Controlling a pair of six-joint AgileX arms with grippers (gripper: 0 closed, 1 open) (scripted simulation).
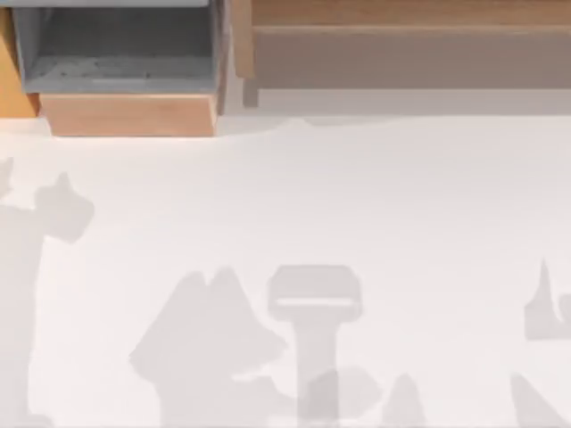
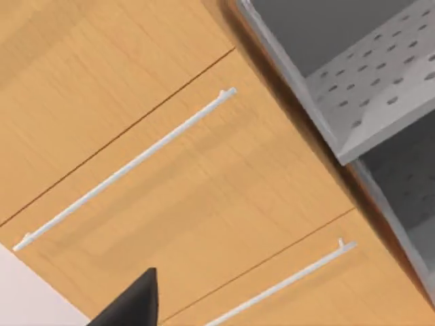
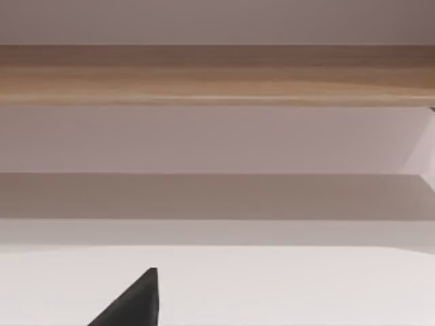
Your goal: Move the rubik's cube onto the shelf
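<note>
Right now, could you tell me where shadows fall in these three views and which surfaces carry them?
Top view: soft grey shadows shaped like arms lie on the white table, and a band of shade runs under the shelf. Left wrist view: the white handles cast faint shadows on the wooden drawer fronts. Right wrist view: a broad dark band lies beneath the shelf.

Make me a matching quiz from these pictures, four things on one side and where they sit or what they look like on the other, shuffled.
Things:
1. shelf
2. grey-lined box
3. bar handles
4. table

Descriptions:
A. white, crossed by grey shadows
B. top view's upper left
C. thin and white, on light wooden fronts
D. top view's upper right

Pairs: 1-D, 2-B, 3-C, 4-A
</note>
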